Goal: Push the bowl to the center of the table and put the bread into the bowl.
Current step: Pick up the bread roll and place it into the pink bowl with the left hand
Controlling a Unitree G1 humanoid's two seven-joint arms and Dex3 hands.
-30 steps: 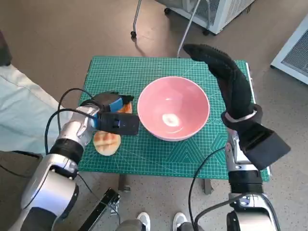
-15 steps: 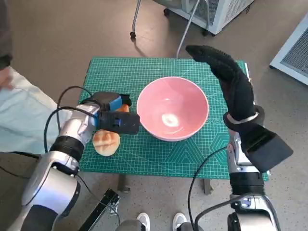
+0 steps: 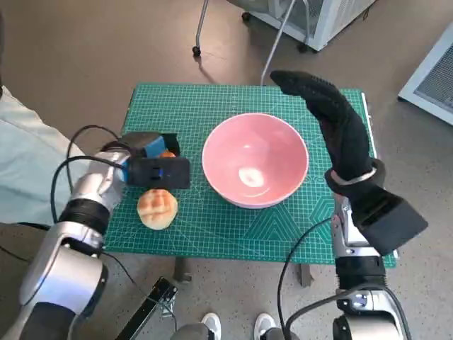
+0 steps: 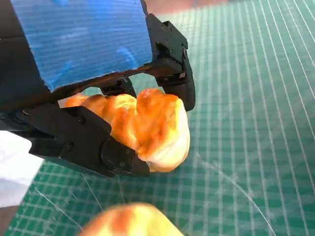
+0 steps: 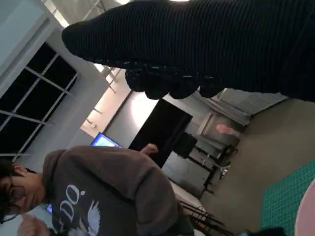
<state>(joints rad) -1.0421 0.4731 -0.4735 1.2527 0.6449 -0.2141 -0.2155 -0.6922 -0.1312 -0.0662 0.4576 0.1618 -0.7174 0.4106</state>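
Blue-taped black left hand (image 4: 98, 98) grips golden-brown bread roll (image 4: 147, 128) w/ fingers round it, above green cutting mat (image 3: 212, 106). Gloved right hand (image 3: 333, 120) hangs empty, fingers extended, beside round pink bowl (image 3: 255, 159); 2nd pale roll (image 3: 157, 209) lies on mat.

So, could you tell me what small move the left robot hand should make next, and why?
Probably lift the left robot hand slightly and carry it toward the pink bowl. It already grips one bread roll low over the green mat, and the bowl sits empty near the middle.
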